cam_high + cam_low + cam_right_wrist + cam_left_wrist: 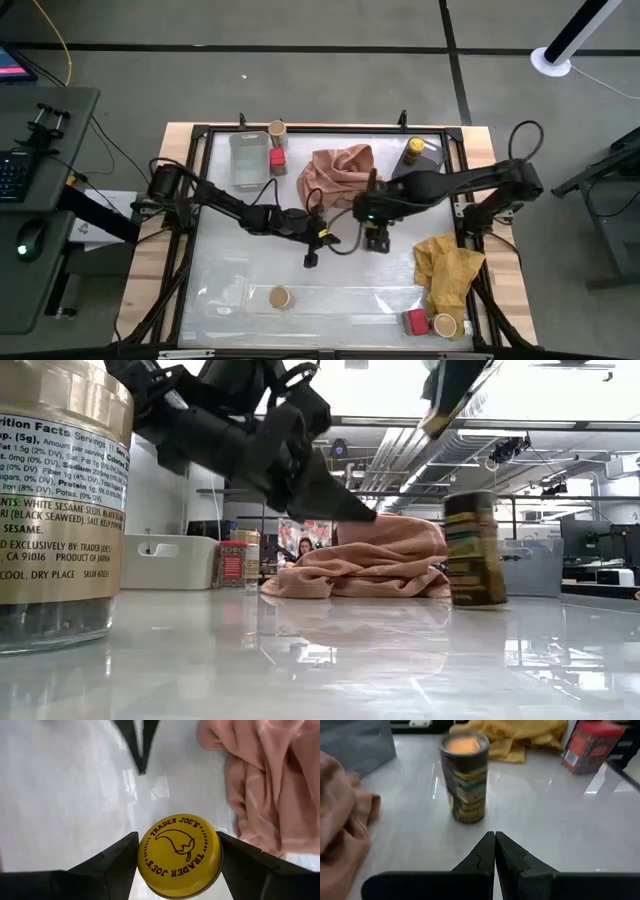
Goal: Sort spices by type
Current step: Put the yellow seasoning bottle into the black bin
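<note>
Right gripper (180, 857): arm reaches in from the table's right edge to mid-table, wrist pointing down; fingers spread wide well above a yellow-lidded jar (180, 854), not touching it. The jar stands upright on the table (300, 275), just beside the pink cloth (338, 172).

Left gripper (494, 851): arm stretches low from the left edge toward centre; fingers pressed together, holding nothing, tips aimed at that jar from nearby.

Other spices: tan-lidded jar (279, 296) near the front edge; red box (416, 322) and another tan-lidded one (446, 325) at the front right corner by the yellow cloth (448, 268).
</note>
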Robot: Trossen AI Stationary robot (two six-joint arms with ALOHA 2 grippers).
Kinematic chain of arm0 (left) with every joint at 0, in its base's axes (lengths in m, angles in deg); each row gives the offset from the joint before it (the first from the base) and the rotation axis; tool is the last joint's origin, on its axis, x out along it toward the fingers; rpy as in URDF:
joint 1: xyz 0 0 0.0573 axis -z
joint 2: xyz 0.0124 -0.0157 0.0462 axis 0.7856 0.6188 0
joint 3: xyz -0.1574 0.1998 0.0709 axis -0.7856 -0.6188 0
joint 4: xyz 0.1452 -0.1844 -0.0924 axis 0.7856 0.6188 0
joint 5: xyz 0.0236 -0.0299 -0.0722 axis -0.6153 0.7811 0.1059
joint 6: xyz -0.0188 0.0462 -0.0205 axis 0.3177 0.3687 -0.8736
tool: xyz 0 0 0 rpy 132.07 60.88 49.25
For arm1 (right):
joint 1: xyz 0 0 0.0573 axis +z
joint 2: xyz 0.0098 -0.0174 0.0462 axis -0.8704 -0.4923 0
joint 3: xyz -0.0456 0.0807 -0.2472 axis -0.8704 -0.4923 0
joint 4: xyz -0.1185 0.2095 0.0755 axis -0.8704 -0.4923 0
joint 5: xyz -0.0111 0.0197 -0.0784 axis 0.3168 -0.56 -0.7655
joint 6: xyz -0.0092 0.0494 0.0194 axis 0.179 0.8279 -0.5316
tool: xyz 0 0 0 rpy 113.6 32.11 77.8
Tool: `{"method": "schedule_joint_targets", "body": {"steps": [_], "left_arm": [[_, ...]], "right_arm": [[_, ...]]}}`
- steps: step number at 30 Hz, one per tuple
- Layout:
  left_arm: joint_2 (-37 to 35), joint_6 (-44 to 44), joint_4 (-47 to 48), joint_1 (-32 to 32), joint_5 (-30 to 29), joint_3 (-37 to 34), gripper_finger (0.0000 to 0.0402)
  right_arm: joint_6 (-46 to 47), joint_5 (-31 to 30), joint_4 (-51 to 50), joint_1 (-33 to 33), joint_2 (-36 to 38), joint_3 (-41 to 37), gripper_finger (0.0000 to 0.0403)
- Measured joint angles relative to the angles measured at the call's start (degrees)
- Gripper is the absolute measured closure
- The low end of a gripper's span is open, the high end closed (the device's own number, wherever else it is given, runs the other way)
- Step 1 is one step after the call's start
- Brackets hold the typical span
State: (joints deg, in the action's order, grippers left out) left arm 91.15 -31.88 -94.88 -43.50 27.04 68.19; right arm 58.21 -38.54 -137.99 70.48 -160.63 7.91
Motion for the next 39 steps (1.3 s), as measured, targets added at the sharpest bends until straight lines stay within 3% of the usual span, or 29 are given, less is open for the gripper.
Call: {"method": "schedule_joint_targets", "body": {"steps": [6, 13, 17, 26, 39], "left_arm": [[-5.35, 0.00, -0.15, 0.00, -0.02, 0.07, 0.0402], [-10.74, -3.47, -0.62, 0.78, 0.03, 0.07, 0.0402], [-11.86, -5.56, -2.04, 2.21, 0.13, 0.07, 0.0401], [-11.60, -10.15, -3.19, 4.61, -1.06, 0.07, 0.0402], [-11.60, -11.23, -3.37, 4.90, -3.93, 0.07, 0.0402]], "right_arm": [[5.75, -5.50, 0.86, 4.73, 5.30, -3.20, 0.0153], [20.62, -7.81, 23.15, 8.11, 13.29, -23.43, 0.0153], [28.86, -11.79, 33.75, 8.10, 15.79, -30.64, 0.0153], [41.42, -24.39, 37.16, 10.96, 15.97, -37.56, 0.0153], [53.56, -27.28, 38.58, 15.41, 15.99, -41.40, 0.0153]]}}
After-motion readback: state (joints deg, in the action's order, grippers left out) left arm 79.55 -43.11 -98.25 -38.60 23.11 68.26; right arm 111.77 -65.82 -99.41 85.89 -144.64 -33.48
